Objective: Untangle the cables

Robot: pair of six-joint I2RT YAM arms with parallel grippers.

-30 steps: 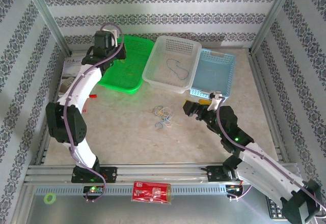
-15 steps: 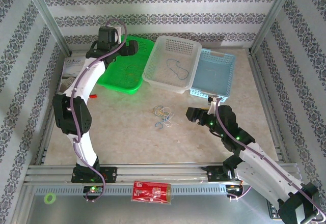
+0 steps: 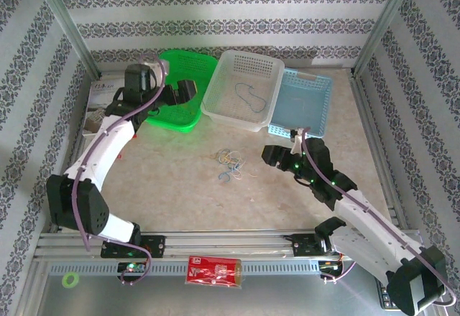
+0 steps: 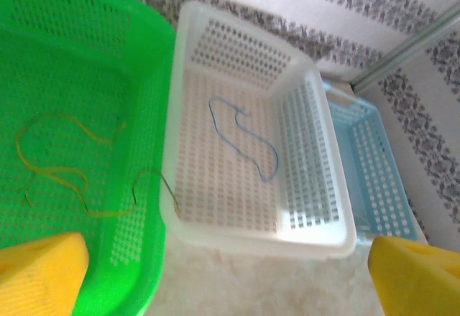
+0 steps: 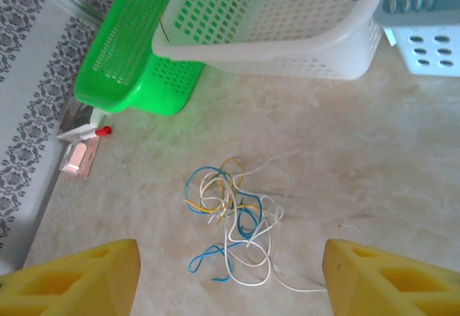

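Top external camera: fixed high, above and behind the arm bases (image 3: 133, 244), facing the far wall, taking in the whole table (image 3: 180, 194).

Left wrist camera: close above the far left of the scene, tilted steeply down and turned far-right across the green basket (image 4: 72, 57), white basket (image 4: 302, 158) and blue basket (image 4: 374, 179).

Right wrist camera: low over mid-table, looking down and far-left past the cables (image 5: 230, 215).

Shared ground: all three views hold the three baskets; the top and right wrist views also share the cables.
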